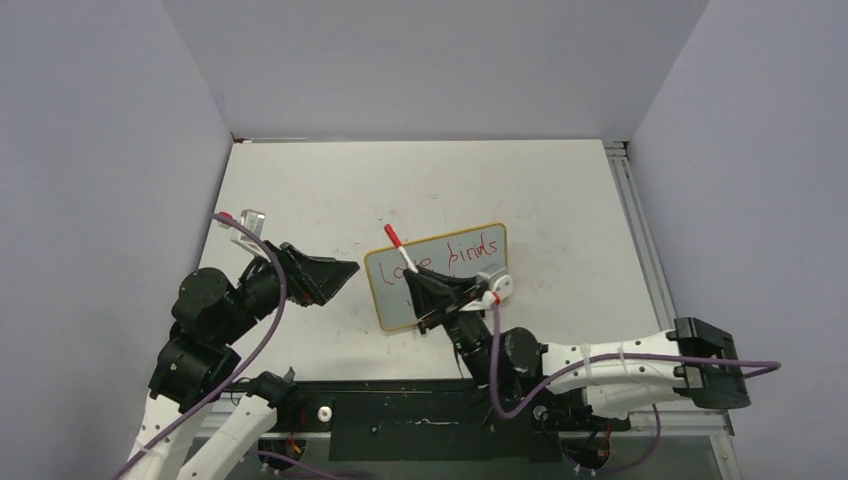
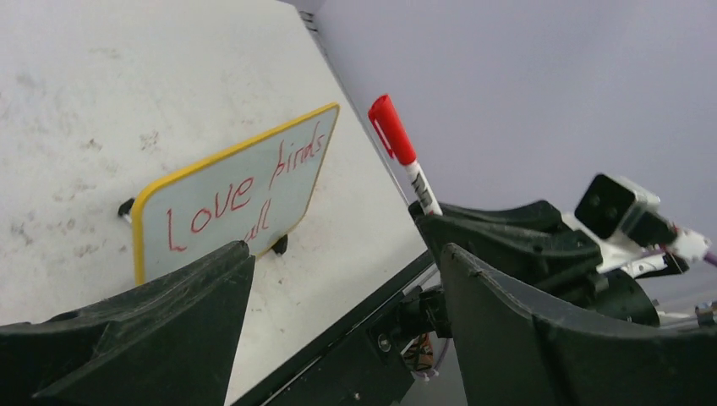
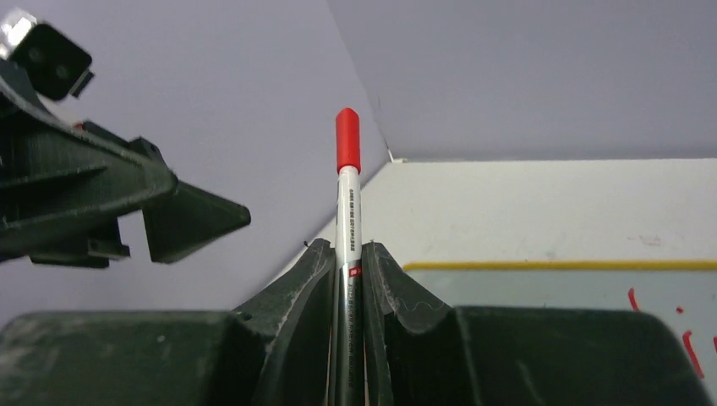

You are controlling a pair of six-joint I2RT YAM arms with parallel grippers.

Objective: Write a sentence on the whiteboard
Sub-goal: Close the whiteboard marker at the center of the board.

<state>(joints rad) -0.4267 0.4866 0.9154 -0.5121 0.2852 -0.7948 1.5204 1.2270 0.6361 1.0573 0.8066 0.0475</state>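
The whiteboard (image 1: 392, 288) stands tilted on the table (image 1: 330, 190) at the middle of the top view, its near right part hidden behind the right gripper (image 1: 420, 278). That gripper is clamped on a marker (image 1: 403, 250) – red cap pointing to the upper left, body pinched between both fingers in the right wrist view. The sentence (image 2: 245, 190) runs in red across the board: "Love birds", with a few short strokes below that cannot be read. The left gripper (image 1: 345, 272) hangs just left of the board, apart from it – its fingers (image 2: 169, 321) spread wide with nothing between them.
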